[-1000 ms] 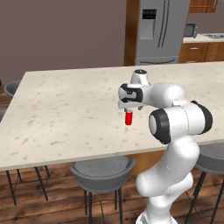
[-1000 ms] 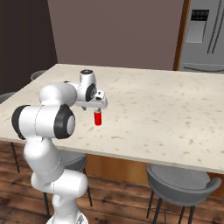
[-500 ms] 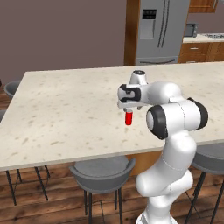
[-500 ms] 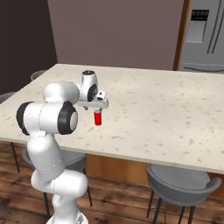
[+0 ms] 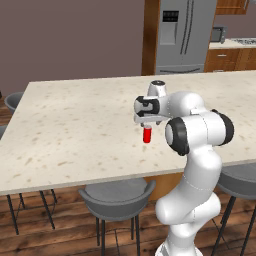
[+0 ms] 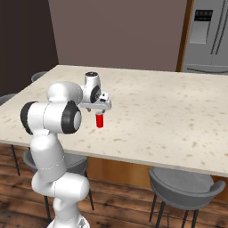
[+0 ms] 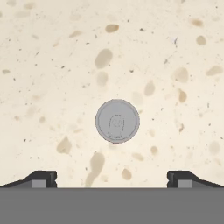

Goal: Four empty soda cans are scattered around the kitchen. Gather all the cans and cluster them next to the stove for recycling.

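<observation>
Hovering with fingers spread wide and empty above the upright red can on the counter, needing a shift forward, then a descent before closing.

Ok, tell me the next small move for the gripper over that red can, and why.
Probably shift forward over the can, then lower. The gripper hangs open above the upright red can on the speckled counter. From the hand view, the can's silvery top sits ahead of the line between the fingertips, so a forward correction looks needed before closing around it.
</observation>
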{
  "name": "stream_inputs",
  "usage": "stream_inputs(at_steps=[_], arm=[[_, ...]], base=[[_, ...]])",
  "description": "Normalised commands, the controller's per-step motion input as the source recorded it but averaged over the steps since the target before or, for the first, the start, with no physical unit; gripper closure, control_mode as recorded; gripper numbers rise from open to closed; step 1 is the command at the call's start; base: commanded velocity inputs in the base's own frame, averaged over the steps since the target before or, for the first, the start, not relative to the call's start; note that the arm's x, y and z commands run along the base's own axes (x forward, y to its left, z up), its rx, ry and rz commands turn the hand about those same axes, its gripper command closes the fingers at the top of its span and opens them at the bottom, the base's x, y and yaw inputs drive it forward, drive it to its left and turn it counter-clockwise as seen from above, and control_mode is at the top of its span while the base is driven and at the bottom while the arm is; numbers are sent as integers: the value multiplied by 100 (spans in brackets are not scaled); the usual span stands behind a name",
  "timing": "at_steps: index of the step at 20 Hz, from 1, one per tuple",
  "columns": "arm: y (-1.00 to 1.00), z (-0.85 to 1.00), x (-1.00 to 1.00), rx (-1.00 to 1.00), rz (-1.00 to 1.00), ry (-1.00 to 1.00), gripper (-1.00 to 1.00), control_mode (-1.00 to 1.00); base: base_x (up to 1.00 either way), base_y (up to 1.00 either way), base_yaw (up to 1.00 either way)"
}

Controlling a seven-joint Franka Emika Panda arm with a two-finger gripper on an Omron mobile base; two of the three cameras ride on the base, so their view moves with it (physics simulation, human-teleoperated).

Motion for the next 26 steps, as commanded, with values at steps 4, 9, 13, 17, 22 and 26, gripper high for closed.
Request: stream_inputs(at_steps=[4, 9, 13, 17, 22, 26], arm=[[0, -8, 12, 0, 0, 0, -100, -100], [0, -8, 11, 0, 0, 0, -100, -100], [0, -7, 11, 0, 0, 0, -100, -100], [0, -7, 10, 0, 0, 0, -100, -100], [0, -7, 6, 0, 0, 1, -100, -100], [0, -4, 3, 0, 0, 3, -100, -100]], base=[[0, 0, 0], [0, 0, 0], [0, 0, 0], [0, 0, 0], [0, 0, 0], [0, 0, 0]])
